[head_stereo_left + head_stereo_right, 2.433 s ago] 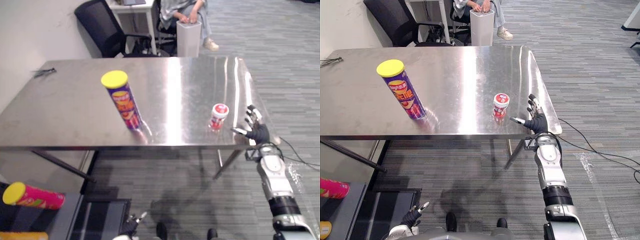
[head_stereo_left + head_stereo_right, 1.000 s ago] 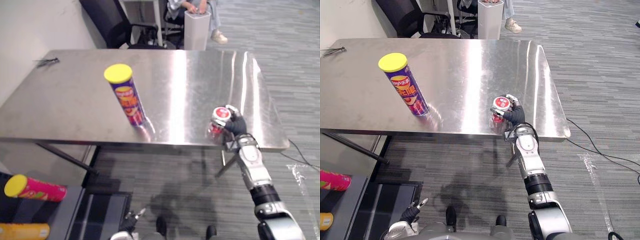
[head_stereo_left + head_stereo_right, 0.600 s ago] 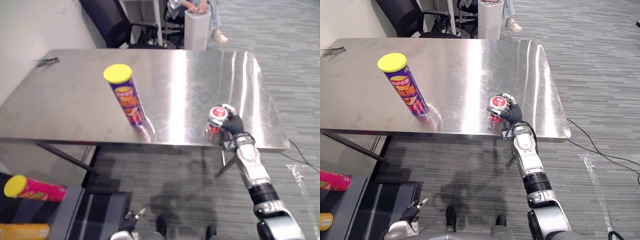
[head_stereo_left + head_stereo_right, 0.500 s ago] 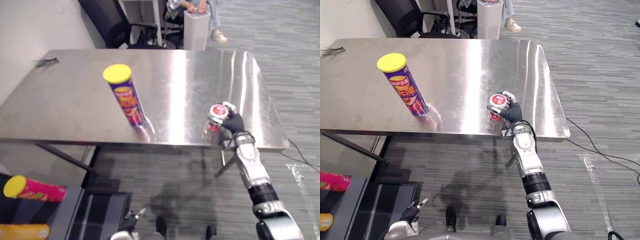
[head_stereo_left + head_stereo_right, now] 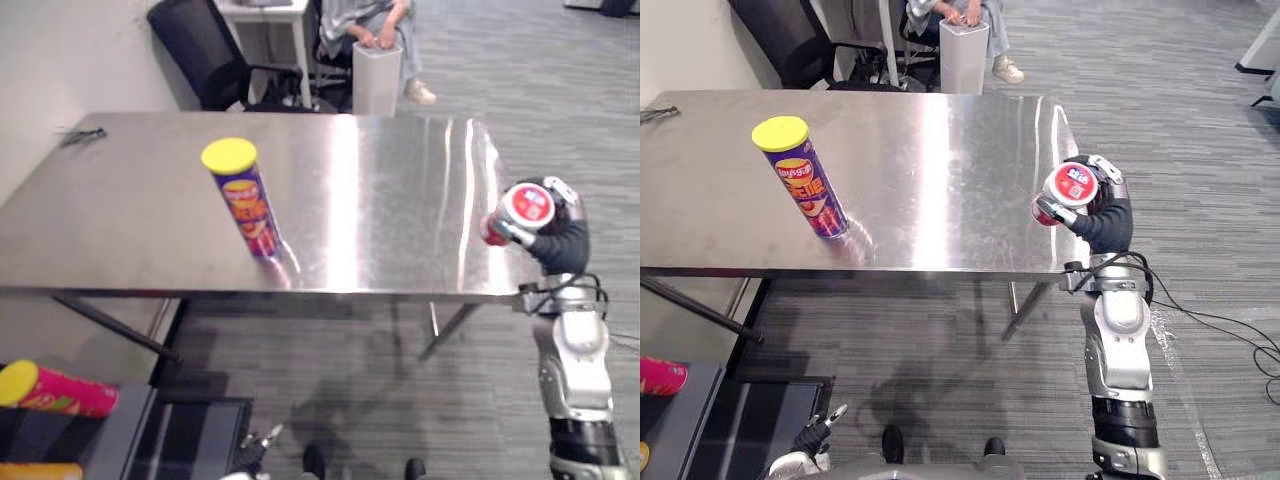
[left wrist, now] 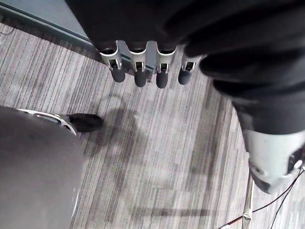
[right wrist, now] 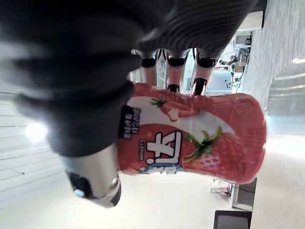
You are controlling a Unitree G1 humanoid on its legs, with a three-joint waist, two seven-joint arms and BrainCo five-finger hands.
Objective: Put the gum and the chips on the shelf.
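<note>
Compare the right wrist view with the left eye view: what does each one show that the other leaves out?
Right wrist view: the strawberry artwork on the side of the gum tub, close up, with the fingers and thumb of the right hand curled round it. Left eye view: the upright chips can with its yellow lid on the steel table, a seated person beyond it, and a pink can standing on the low shelf. Both: the gum tub gripped in the right hand.
</note>
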